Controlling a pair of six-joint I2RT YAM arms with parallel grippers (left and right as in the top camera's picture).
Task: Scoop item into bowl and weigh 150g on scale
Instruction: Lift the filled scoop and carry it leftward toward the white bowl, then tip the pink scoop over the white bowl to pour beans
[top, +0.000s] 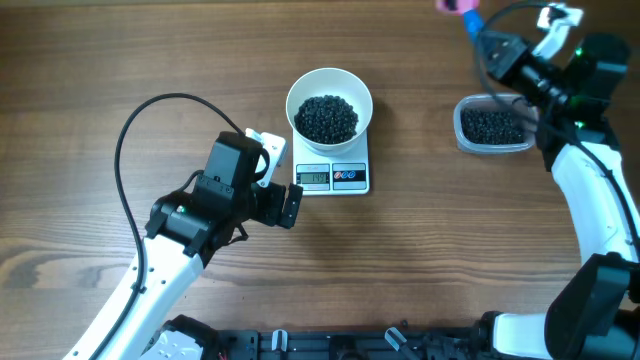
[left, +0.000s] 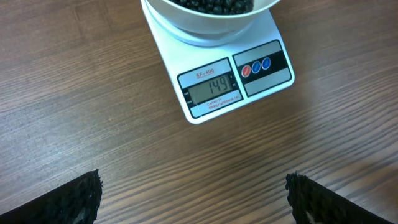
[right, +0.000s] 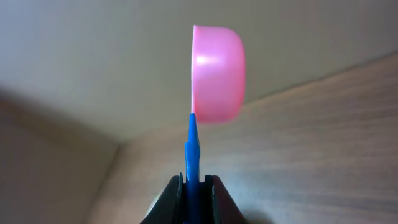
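One gram short, reads the scale (left: 261, 62) just ahead of the left tool (left: 193, 196), whose jaws stand apart. Right tool (right: 193, 186) clamps the scoop (right: 217, 71); best tip only a few beads (top: 326, 118) into the bowl (top: 300, 95) on the scale, slowly.

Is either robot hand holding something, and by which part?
The right gripper holds the pink scoop by the end of its blue handle. The left gripper is open and holds nothing.
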